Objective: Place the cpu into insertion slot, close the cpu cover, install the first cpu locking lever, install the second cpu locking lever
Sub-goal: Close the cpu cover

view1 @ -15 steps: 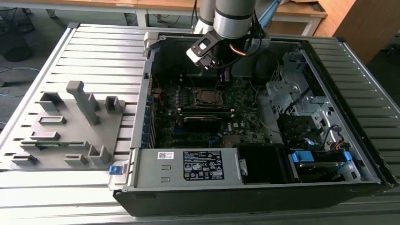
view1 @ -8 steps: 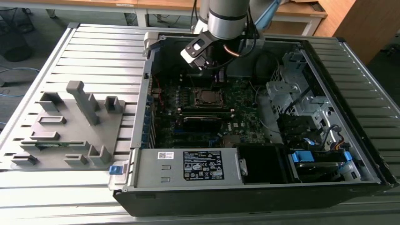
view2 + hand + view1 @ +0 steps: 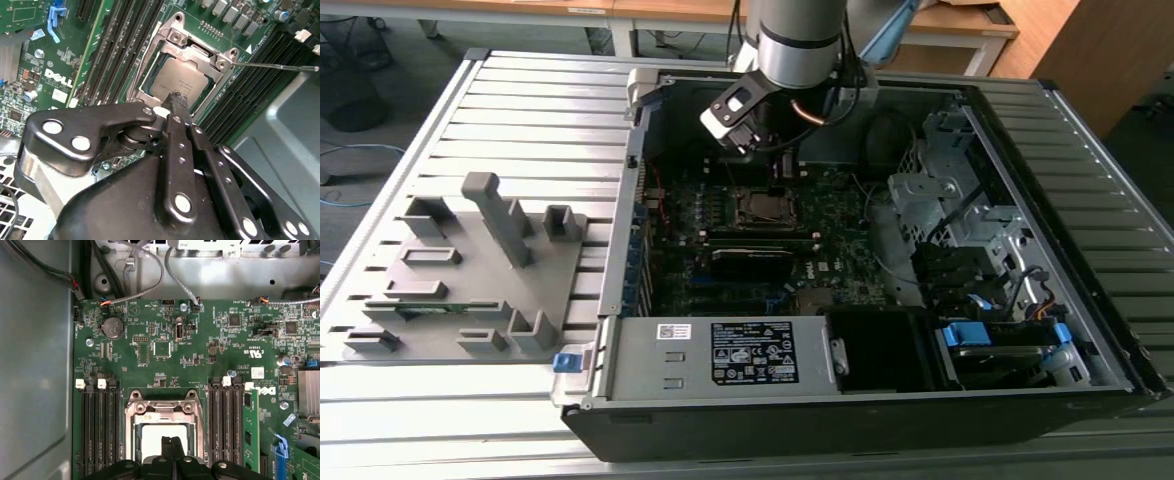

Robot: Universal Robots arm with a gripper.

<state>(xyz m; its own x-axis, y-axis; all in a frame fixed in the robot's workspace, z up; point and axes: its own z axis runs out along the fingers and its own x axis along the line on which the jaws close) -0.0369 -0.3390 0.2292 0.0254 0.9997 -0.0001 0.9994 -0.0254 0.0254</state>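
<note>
Fingers pressed shut on nothing, the gripper (image 3: 176, 98) hovers at the cpu (image 3: 175, 75), framed by the cpu cover (image 3: 149, 73); pressing down off-centre could scratch the chip.

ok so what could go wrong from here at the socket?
1. The shut end effector hangs with its tip right over the cpu; driving down too far could scratch or overload the chip.
2. The thin locking lever sticks out free above the memory slots; a sideways move might snag or bend it.
3. With that lever loose, the cpu cover looks unclamped and could lift.
</note>
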